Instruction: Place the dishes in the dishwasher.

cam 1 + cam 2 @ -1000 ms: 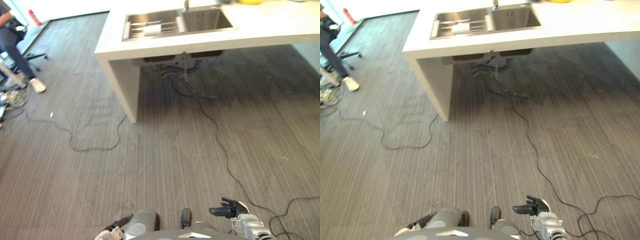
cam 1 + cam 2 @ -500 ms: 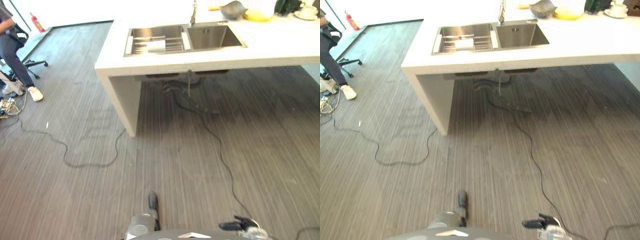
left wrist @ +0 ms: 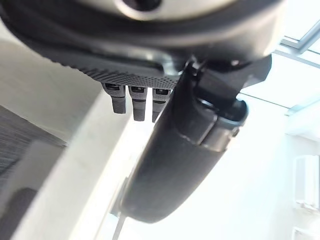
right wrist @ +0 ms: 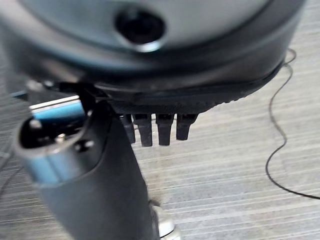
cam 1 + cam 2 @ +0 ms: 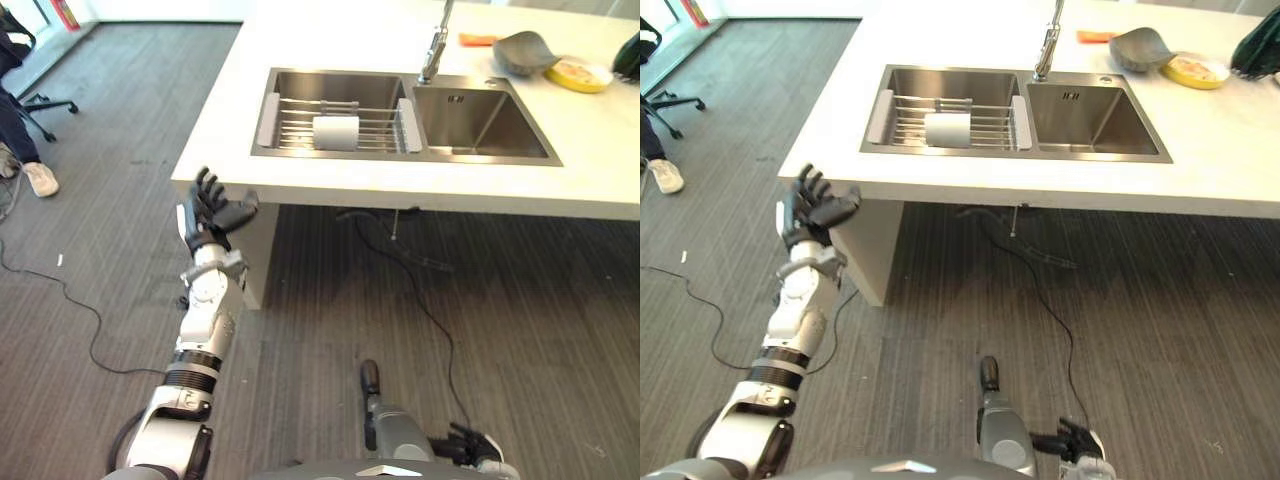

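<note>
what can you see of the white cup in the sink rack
The white cup looks like a plain, smooth cylinder, perhaps ceramic or plastic, lying on its side across the wire bars of the drying rack that sits in the left basin of the steel sink. Its long axis runs roughly left to right. No handle or opening can be made out. It rests on the rack's bars near the middle, and nothing else touches it.

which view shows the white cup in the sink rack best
The left eye view: the white cup lies on its side on the sink rack, unobstructed. The right eye view shows it equally whole, slightly smaller.
</note>
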Available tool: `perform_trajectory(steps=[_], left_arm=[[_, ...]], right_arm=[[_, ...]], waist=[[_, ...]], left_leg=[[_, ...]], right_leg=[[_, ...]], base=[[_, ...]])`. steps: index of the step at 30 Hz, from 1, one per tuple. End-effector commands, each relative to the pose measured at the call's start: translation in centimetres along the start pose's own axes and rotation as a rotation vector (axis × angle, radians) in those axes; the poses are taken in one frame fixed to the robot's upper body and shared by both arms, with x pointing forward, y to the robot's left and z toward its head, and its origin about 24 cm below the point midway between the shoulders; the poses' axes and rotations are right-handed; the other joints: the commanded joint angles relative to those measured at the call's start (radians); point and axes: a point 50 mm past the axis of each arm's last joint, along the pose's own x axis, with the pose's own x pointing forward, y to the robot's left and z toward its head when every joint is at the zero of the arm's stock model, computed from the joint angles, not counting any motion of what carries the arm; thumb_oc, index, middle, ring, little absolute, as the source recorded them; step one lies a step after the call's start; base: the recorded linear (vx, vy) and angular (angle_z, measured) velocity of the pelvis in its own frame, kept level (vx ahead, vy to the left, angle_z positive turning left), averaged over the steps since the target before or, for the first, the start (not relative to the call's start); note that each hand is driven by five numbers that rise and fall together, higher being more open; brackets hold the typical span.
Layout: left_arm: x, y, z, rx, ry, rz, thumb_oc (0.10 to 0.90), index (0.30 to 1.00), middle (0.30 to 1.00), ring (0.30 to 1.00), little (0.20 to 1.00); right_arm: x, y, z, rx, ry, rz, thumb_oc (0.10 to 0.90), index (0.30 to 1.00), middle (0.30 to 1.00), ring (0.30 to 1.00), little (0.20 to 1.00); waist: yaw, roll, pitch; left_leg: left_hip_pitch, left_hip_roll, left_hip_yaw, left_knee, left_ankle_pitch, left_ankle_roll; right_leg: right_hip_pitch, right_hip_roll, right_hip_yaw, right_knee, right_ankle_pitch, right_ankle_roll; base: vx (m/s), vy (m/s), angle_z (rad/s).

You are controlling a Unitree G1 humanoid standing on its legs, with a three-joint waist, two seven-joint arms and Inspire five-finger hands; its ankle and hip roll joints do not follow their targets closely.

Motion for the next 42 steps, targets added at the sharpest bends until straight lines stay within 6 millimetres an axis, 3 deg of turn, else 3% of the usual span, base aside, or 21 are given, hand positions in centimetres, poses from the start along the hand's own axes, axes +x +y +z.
perform_trajectory(steps=[1,4,5,7,8,9,11,13,15,17,20,21,24,27,30,32,33,38,39,42], left_arm=[[0.4,-4.1,8.1,-0.039,-0.445,-0.221,0.8,0.9,0.9,0.9,0.9],[-0.1,-3.4,10.0,-0.046,-0.549,-0.197,0.8,0.9,0.9,0.9,0.9],[-0.5,-3.2,10.9,-0.049,-0.599,-0.195,0.8,0.9,0.9,0.9,0.9],[-0.5,-3.2,10.9,-0.048,-0.599,-0.195,0.8,0.9,0.9,0.9,0.9],[-0.8,-3.7,11.3,-0.059,-0.628,-0.222,0.8,0.9,0.9,0.9,0.9],[-0.8,-3.7,11.3,-0.059,-0.628,-0.222,0.8,0.9,0.9,0.9,0.9],[-0.9,-4.2,11.2,0.058,-0.649,-0.265,0.8,0.9,0.9,0.9,0.9],[-1.0,-4.4,11.0,0.112,-0.655,-0.287,0.8,0.9,0.9,0.9,0.9],[-1.7,-4.5,11.1,0.231,-0.696,-0.355,0.8,0.9,0.9,0.9,0.9],[-2.3,-5.0,10.5,0.404,-0.72,-0.457,0.8,0.9,0.9,0.9,0.9],[-2.4,-5.3,10.2,0.487,-0.728,-0.504,0.8,0.9,0.9,0.9,0.9],[-2.6,-5.6,9.8,0.596,-0.734,-0.575,0.8,0.9,0.9,0.9,0.9],[-2.7,-6.4,8.4,0.642,-0.662,-0.672,0.8,0.9,0.9,0.9,0.9],[-2.5,-7.8,8.7,0.755,-0.712,-0.736,0.8,0.9,0.9,0.9,0.9],[-1.0,-10.0,9.5,0.998,-0.801,-0.798,0.8,0.9,0.9,0.9,0.9],[-0.7,-10.7,9.6,1.004,-0.801,-0.799,0.8,0.9,0.9,0.9,0.9],[0.6,-11.2,8.7,1.055,-0.739,-0.793,0.8,0.9,0.9,0.9,0.9],[2.8,-12.8,8.3,1.171,-0.691,-0.76,0.8,0.9,0.9,0.9,0.9],[3.4,-12.6,6.9,1.23,-0.63,-0.748,0.8,0.9,0.9,0.9,0.9],[4.3,-13.1,7.0,1.272,-0.613,-0.716,0.8,0.9,0.9,0.9,0.9]], right_arm=[[0.0,-1.7,-0.3,-0.066,0.007,-0.009,0.8,0.9,0.9,0.9,0.9],[-0.1,-2.2,-0.7,-0.09,0.022,-0.004,0.8,0.9,0.9,0.9,0.9],[0.0,-2.8,-0.3,-0.099,0.012,-0.013,0.8,0.9,0.9,0.9,0.9],[0.0,-2.8,-0.3,-0.099,0.012,-0.013,0.8,0.9,0.9,0.9,0.9],[0.1,-4.0,0.9,-0.104,-0.017,-0.046,0.8,0.9,0.9,0.9,0.9],[0.1,-4.0,0.9,-0.104,-0.018,-0.046,0.8,0.9,0.9,0.9,0.9],[0.0,-5.2,1.6,-0.056,-0.035,-0.092,0.8,0.9,0.9,0.9,0.9],[0.1,-5.4,1.9,-0.038,-0.047,-0.095,0.8,0.9,0.9,0.9,0.9],[0.0,-5.6,2.1,-0.018,-0.06,-0.092,0.8,0.9,0.9,0.9,0.9],[0.0,-5.4,2.0,0.001,-0.068,-0.064,0.8,0.9,0.9,0.9,0.9],[0.0,-5.1,1.8,-0.013,-0.053,-0.052,0.8,0.9,0.9,0.9,0.9],[0.1,-4.5,1.5,-0.03,-0.041,-0.027,0.8,0.9,0.9,0.9,0.9],[0.2,-4.0,1.9,-0.078,-0.051,-0.012,0.8,0.9,0.9,0.9,0.9],[0.1,-4.2,1.2,-0.108,-0.028,-0.011,0.8,0.9,0.9,0.9,0.9],[-0.1,-5.2,1.0,-0.188,-0.014,-0.01,0.8,0.9,0.9,0.9,0.9],[-0.1,-5.4,1.0,-0.178,-0.017,-0.015,0.8,0.9,0.9,0.9,0.9],[-0.2,-6.0,1.0,-0.165,-0.022,-0.024,0.8,0.9,0.9,0.9,0.9],[-0.4,-6.3,1.4,-0.173,-0.063,-0.006,0.8,0.9,0.9,0.9,0.9],[-0.2,-3.6,0.7,-0.189,-0.058,0.059,0.8,0.9,0.9,0.9,0.9],[0.0,-2.2,1.3,-0.205,-0.055,0.082,0.8,0.9,0.9,0.9,0.9]], waist=[[-0.039,-0.018,-0.026],[-0.036,-0.02,-0.052],[-0.025,-0.032,-0.031],[-0.028,-0.027,-0.031],[-0.006,-0.045,0.002],[-0.006,-0.046,0.002],[0.0,-0.037,-0.005],[-0.004,-0.032,-0.006],[-0.015,-0.01,-0.024],[-0.033,0.009,-0.048],[-0.035,0.014,-0.059],[-0.039,0.019,-0.065],[-0.046,0.021,-0.07],[-0.055,0.022,-0.074],[-0.074,0.025,-0.084],[-0.075,0.024,-0.082],[-0.092,0.027,-0.086],[-0.122,0.029,-0.085],[-0.127,0.04,-0.085],[-0.133,0.045,-0.085]], left_leg=[[-0.061,0.027,-0.008,-0.045,0.038,-0.04],[-0.064,0.07,0.004,0.014,0.062,-0.07],[-0.127,0.073,-0.009,0.207,0.101,-0.088],[-0.132,0.078,-0.014,0.226,0.082,-0.088],[-0.235,0.052,-0.02,0.329,0.109,-0.08],[-0.234,0.051,-0.02,0.328,0.109,-0.08],[-0.249,0.07,0.039,0.16,0.116,-0.068],[-0.238,0.073,0.037,0.149,0.124,-0.071],[-0.202,0.063,0.01,0.083,0.121,-0.069],[-0.142,0.065,0.045,-0.014,0.143,-0.065],[-0.118,0.064,0.05,-0.04,0.134,-0.066],[-0.115,0.064,0.06,-0.045,0.137,-0.068],[-0.106,0.067,0.064,-0.045,0.133,-0.065],[-0.099,0.065,0.069,-0.045,0.128,-0.063],[-0.09,0.06,0.08,-0.045,0.106,-0.061],[-0.094,0.06,0.084,-0.045,0.117,-0.06],[-0.085,0.061,0.09,-0.045,0.104,-0.059],[-0.08,0.064,0.1,-0.045,0.104,-0.059],[-0.078,0.063,0.103,-0.045,0.101,-0.056],[-0.072,0.065,0.111,-0.045,0.099,-0.057]], right_leg=[[0.145,-0.036,-0.003,-0.025,-0.086,0.03],[0.206,-0.01,-0.029,-0.051,-0.102,0.008],[0.247,-0.002,-0.037,-0.047,-0.117,-0.019],[0.253,0.002,-0.041,-0.049,-0.127,-0.018],[0.301,-0.005,-0.06,-0.059,-0.16,-0.041],[0.302,-0.006,-0.06,-0.059,-0.162,-0.04],[0.324,-0.017,-0.061,-0.053,-0.179,-0.029],[0.329,-0.019,-0.058,-0.05,-0.188,-0.027],[0.328,-0.02,-0.054,-0.045,-0.191,-0.024],[0.328,-0.022,-0.061,-0.044,-0.184,-0.019],[0.337,-0.024,-0.062,-0.048,-0.194,-0.015],[0.335,-0.03,-0.07,-0.046,-0.187,-0.011],[0.336,-0.031,-0.069,-0.047,-0.185,-0.009],[0.341,-0.033,-0.068,-0.049,-0.185,-0.005],[0.348,-0.039,-0.064,-0.054,-0.193,0.007],[0.34,-0.039,-0.06,-0.054,-0.183,0.007],[0.345,-0.04,-0.052,-0.055,-0.193,0.012],[0.344,-0.039,-0.045,-0.056,-0.192,0.016],[0.341,-0.037,-0.036,-0.056,-0.192,0.016],[0.34,-0.036,-0.028,-0.057,-0.191,0.017]], base=[[0.33,-0.332,0.72],[0.22,-0.355,0.37],[0.11,-0.305,-0.06],[0.07,-0.171,-0.03],[0.06,-0.152,0.05],[0.08,-0.15,0.09],[0.17,0.015,0.23],[0.13,0.022,0.09],[0.15,0.075,-0.27],[0.11,0.111,-0.25],[0.04,0.058,-0.03],[0.03,0.046,0.0],[0.03,0.024,-0.04],[0.03,0.004,0.0],[0.03,0.008,-0.01],[-0.01,0.005,-0.08],[0.03,0.003,-0.23],[0.02,-0.008,-0.11],[0.01,0.001,-0.13],[0.02,0.004,-0.16]])
